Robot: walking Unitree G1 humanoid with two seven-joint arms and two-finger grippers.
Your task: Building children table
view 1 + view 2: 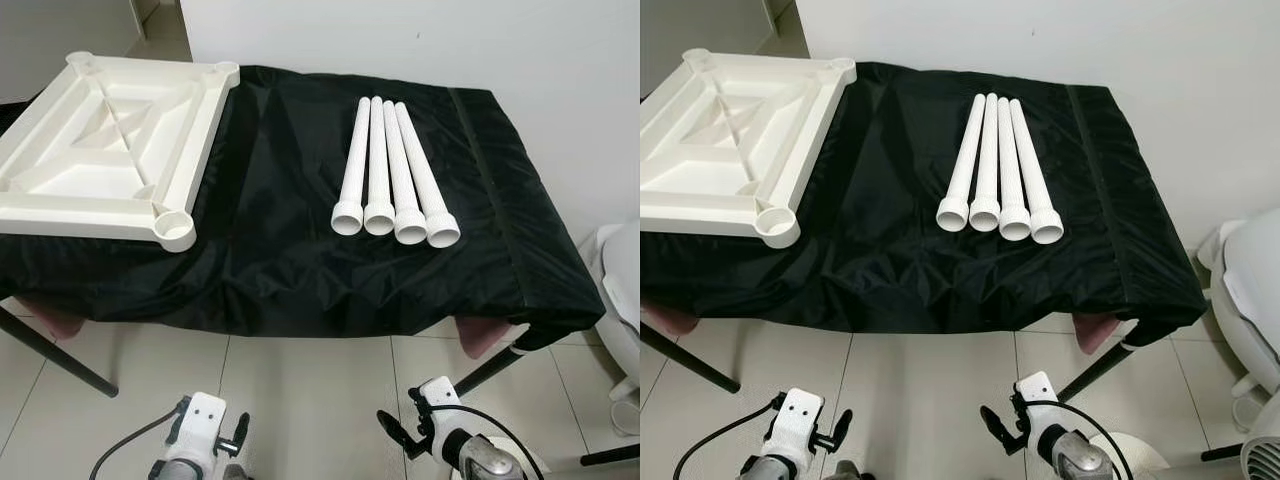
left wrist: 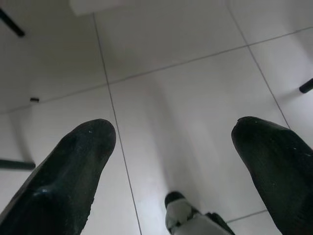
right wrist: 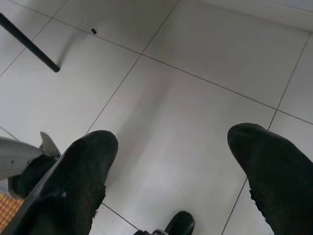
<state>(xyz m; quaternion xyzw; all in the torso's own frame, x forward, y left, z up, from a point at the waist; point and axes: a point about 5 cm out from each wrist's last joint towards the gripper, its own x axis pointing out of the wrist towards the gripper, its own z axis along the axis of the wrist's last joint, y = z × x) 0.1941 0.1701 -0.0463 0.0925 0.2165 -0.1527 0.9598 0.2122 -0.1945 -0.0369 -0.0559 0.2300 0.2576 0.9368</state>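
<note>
Head view, before assembly. We see four white legs (image 1: 392,170) lying side by side, touching, on a table (image 1: 270,250) draped in black cloth. Their long axes run roughly from 12 to 6 o'clock, fanned slightly, with the flared socket ends toward us at 6 o'clock. The white tabletop (image 1: 110,150) lies upside down at the table's 10 o'clock corner, well apart from the legs; one round corner socket (image 1: 176,228) sits at its near right corner, open upward.

Both arms hang low over the tiled floor (image 1: 300,400), short of the table's near edge. The left hand (image 2: 173,142) has its fingers spread wide and holds nothing; the right hand (image 3: 171,147) is likewise spread and empty.

From the right hand the legs lie at about 12 o'clock, from the left hand at about 1 o'clock, so we judge the right arm the nearer for a first pick. The tabletop lies at about 11 o'clock from the left hand. A grasp across a leg would probably want the fingers set at 9 and 3 o'clock, though the wrist views show floor alone and give no check on reach.
</note>
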